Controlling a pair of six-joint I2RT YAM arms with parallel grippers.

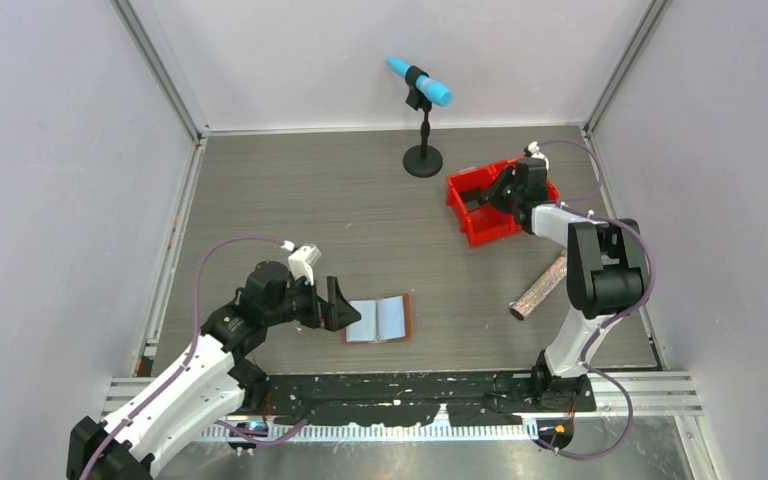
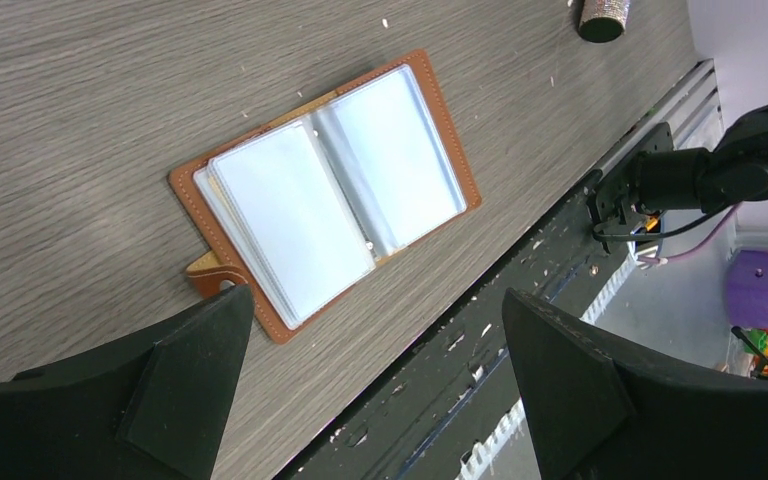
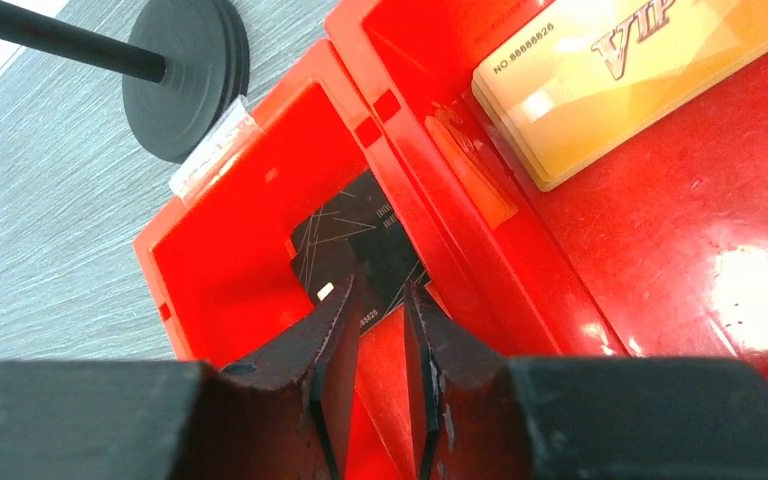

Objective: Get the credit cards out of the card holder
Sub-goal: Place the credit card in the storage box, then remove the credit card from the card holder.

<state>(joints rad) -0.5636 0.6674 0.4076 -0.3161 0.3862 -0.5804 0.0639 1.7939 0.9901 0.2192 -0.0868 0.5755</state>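
1. The card holder (image 2: 330,185) lies open and flat on the table (image 1: 290,200), close to the near edge and well apart from the red bins (image 1: 490,236)
2. Its brown cover faces down and its pale clear sleeves (image 2: 285,215) face up; we cannot tell whether any card sits in them
3. A small brown tab (image 2: 210,275) sticks out from the holder's edge on the side toward us in the left wrist view
4. The left gripper (image 2: 375,300) hangs just beside the holder, on its left in the top view, with the jaws spread wide and nothing between them
5. Neither of its fingers (image 2: 190,380) touches the holder that we can see
6. The right arm reaches to the far right of the table, and the right gripper (image 3: 380,340) points down into the bin nearer the mic stand (image 1: 422,150)
7. Its jaws stand a narrow gap apart, with red plastic showing through the gap, so we see nothing clamped between them
8. A black card (image 3: 355,245) lies face-on in that bin against the dividing wall, its near corner right at the fingertips
9. A gold card (image 3: 600,80) marked VIP lies flat in the neighbouring bin
10. A glittery tube (image 1: 540,288) lies on the table between the bins and the right arm's base
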